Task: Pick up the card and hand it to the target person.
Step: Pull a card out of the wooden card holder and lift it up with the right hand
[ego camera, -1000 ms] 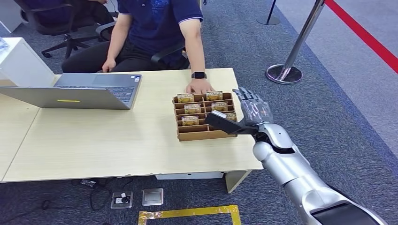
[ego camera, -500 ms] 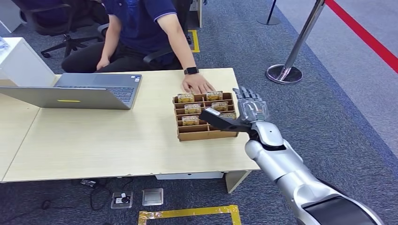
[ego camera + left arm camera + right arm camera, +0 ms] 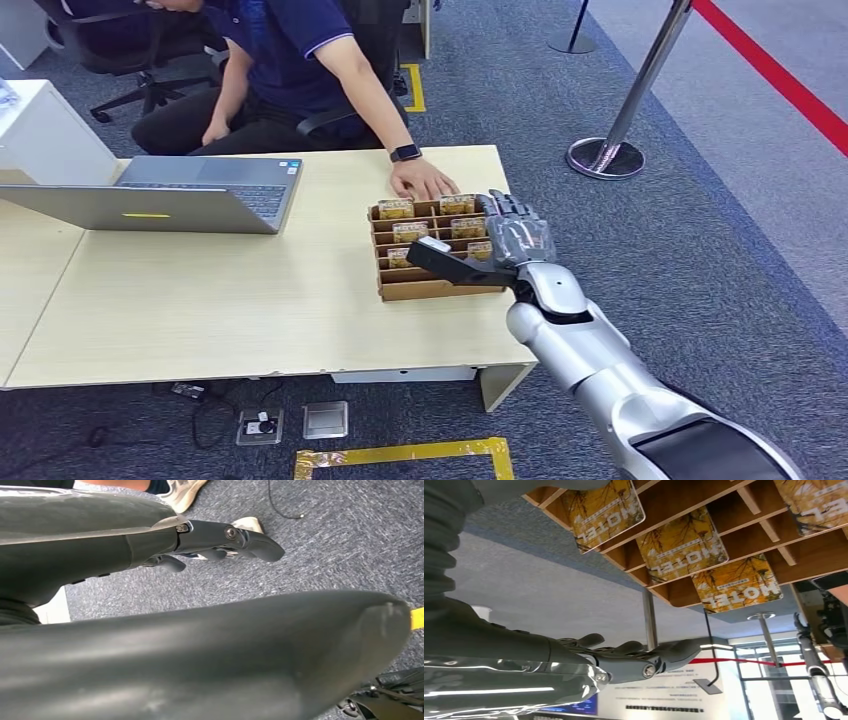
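The right hand (image 3: 505, 238) hovers over the right side of the cardboard rack (image 3: 432, 288) on the surface (image 3: 230, 300) — fingers spread, grasping nothing. The cards (image 3: 410, 232) stand in its slots, a person's hand (image 3: 424, 181) resting just behind; the left hand (image 3: 215, 542) hangs open, holding nothing.

Laptop (image 3: 190, 190) left of card box (image 3: 432, 288), on desk (image 3: 250, 300)

Bright, even light; blurred wrist foregrounds

An open laptop (image 3: 170, 195) sits on the wooden table (image 3: 250, 300), a stanchion (image 3: 620, 120) standing beyond it.
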